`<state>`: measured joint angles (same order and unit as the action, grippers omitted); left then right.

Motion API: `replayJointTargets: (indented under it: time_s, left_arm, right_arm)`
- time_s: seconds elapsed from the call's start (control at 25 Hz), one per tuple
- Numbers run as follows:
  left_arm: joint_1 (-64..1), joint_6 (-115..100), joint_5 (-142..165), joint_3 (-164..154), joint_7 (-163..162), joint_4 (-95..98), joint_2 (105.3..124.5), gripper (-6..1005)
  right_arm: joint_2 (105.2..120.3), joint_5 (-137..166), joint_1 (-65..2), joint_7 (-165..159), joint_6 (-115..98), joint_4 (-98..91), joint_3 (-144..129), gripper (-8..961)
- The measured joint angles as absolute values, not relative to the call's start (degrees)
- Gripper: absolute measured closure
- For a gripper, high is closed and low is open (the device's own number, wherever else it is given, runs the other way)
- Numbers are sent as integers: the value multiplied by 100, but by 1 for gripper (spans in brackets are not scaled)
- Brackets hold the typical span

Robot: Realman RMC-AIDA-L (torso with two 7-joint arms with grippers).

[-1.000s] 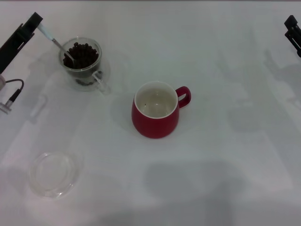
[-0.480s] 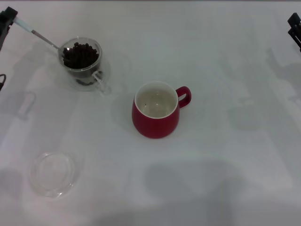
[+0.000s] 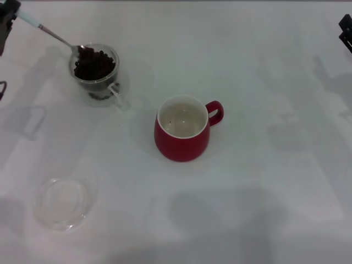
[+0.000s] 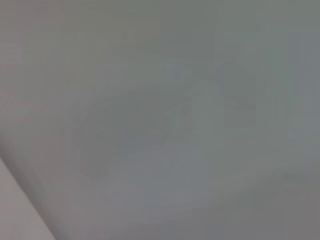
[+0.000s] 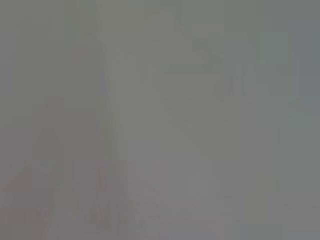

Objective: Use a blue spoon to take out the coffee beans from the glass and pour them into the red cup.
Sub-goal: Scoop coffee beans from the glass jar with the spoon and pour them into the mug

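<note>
In the head view my left gripper [image 3: 7,17] is at the far left top edge, shut on the pale handle of the blue spoon [image 3: 52,35]. The spoon's metal bowl is at the far rim of the glass [image 3: 97,74], with a few coffee beans [image 3: 94,66] on it. The glass holds a heap of beans and stands at the back left. The red cup [image 3: 182,130] stands upright at the middle, its cream inside nearly empty. My right gripper [image 3: 346,32] is parked at the far right edge. Both wrist views show only blank grey.
A flat clear glass dish [image 3: 61,202] lies at the front left of the white table [image 3: 264,165].
My left gripper has drawn back to the upper left. The spoon's bowl has risen from among the beans to the glass's rim.
</note>
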<state>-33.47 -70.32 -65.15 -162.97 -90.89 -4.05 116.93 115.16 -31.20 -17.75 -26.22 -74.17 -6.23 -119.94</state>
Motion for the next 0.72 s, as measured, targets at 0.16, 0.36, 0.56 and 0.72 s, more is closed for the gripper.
replayJointTargets:
  time_s: [0.16, 0.36, 0.56, 0.72]
  left_arm:
    - [-3382, -7087, -6273, -16304, -9153, -351, 11765, 865]
    - [-3554, -7253, -5527, -16305, -9302, -246, 11812, 865]
    - [-3639, -7772, -5199, -16304, -9400, -179, 11819, 865]
    - [-3852, -7833, -4751, -16303, -9228, -201, 11813, 865]
  right_arm:
    - [11511, -3120, -1771, -2615, -7417, -617, -11970, 87]
    - [11505, -3120, -1760, -2606, -7417, -611, -11919, 87]
    - [11497, -3120, -1727, -2603, -7430, -603, -11917, 88]
    - [11496, -3120, -1717, -2601, -7433, -599, -11918, 88]
